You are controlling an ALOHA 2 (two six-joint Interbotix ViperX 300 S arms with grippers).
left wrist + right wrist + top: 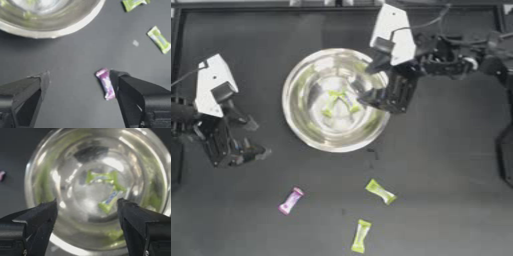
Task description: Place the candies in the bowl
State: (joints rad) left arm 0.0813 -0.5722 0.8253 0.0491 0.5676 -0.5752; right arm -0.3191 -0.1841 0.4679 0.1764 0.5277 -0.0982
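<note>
The bowl [311,135] sits near the table [451,210] centre and holds 2 yellow-green candies [338,102]. The right gripper [375,97] hovers over its right rim, jaws apart and empty. The left gripper [254,137] waits near the left edge, jaws apart. Toward the near edge lie 1 pink candy [290,200] and 2 yellow-green candies: [380,192], [361,236].

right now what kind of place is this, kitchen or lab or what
Most likely a robot lab test bench, not a kitchen: a bare dark table with a raised border, two robot arms, the left gripper and right gripper, and staged props, a steel bowl and loose candies.
</note>
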